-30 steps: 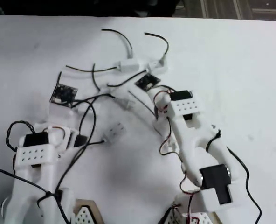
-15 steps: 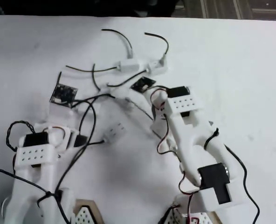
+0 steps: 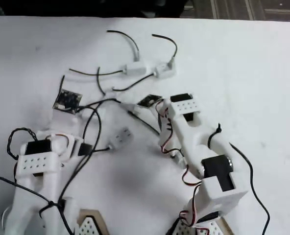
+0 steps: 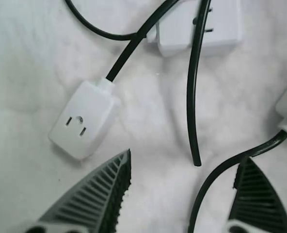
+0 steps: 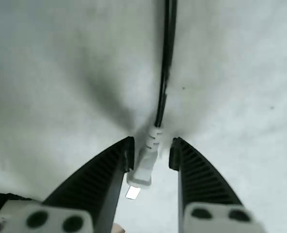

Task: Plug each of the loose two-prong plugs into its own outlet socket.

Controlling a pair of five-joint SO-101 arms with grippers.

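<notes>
Overhead, two arms are seen on a white table [image 3: 253,63], and several white connector pieces on short black cords are visible. Two of the pieces [image 3: 135,68] lie just beside each other toward the far edge. Outlet sockets lie between and ahead of the arms, and one plug [image 3: 129,105] lies ahead of the right arm.

In the left wrist view the face of an outlet socket [image 4: 80,126] is shown with its slots, a detail too small to be read from above. The left gripper [image 4: 182,165] is held wide apart above the table, near the socket, with nothing between its fingers and a loose black cord end [image 4: 194,121] lying ahead of it.

In the right wrist view the right gripper [image 5: 152,141] is set narrowly apart around the plug [image 5: 142,167]. A gap is visible beside one finger, so no clamping is shown.

Beyond the table's far edge a dark floor [image 3: 233,7] is seen.
</notes>
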